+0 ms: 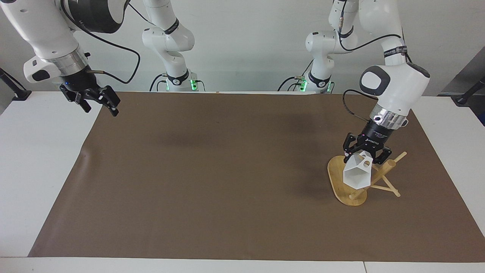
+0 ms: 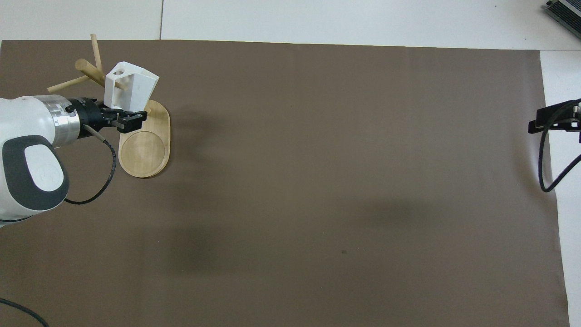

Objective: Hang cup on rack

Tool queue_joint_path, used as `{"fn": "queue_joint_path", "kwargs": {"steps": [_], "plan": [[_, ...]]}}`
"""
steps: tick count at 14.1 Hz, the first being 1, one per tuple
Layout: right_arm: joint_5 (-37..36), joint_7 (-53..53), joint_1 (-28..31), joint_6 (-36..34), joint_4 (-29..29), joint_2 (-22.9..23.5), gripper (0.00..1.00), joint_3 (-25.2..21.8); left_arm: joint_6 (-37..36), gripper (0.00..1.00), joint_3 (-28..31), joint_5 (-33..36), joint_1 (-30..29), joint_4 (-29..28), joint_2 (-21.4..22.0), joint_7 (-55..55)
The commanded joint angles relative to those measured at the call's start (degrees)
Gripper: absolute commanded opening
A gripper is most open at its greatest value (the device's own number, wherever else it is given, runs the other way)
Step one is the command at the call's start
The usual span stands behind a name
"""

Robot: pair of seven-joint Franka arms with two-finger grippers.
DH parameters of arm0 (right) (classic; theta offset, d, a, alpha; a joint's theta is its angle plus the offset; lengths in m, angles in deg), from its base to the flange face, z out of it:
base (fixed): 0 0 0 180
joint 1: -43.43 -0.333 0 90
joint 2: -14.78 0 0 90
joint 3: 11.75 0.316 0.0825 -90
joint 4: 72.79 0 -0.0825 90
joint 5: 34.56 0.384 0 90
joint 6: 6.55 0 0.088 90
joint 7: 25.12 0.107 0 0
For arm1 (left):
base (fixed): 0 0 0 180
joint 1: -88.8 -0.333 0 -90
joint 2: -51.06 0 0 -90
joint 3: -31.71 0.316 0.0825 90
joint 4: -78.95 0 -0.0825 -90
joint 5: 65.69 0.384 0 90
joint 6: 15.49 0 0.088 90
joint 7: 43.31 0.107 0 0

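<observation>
The white faceted cup (image 1: 355,176) is held by its handle end in my left gripper (image 1: 366,154), which is shut on it over the bamboo rack (image 1: 335,176). The cup tilts with its open rim away from the robots. In the overhead view the cup (image 2: 132,89) sits against the rack's post (image 2: 91,71), and a thin peg shows at the hole in its handle. The left gripper (image 2: 129,119) is over the rack's oval base (image 2: 145,150). My right gripper (image 1: 99,106) is open and empty, raised over the mat's edge at the right arm's end; only its tip shows overhead (image 2: 556,122).
A brown mat (image 1: 227,170) covers most of the white table (image 1: 34,151). The rack stands near the left arm's end of the mat. A black cable hangs from each wrist.
</observation>
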Motion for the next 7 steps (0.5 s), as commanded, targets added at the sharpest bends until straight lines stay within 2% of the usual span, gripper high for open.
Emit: {"fn": "queue_joint_path", "kwargs": {"steps": [1, 7], "plan": [[-1.01, 1.57, 0.15, -3.96, -2.92, 0.68, 1.0, 0.91, 1.85, 0.0, -0.37, 1.16, -1.18, -1.25, 0.2, -1.32], [-0.39, -0.53, -0.11, -3.88, -2.48, -0.02, 1.0, 1.87, 3.61, 0.0, -0.37, 1.08, -1.18, -3.01, 0.46, -2.46]]}}
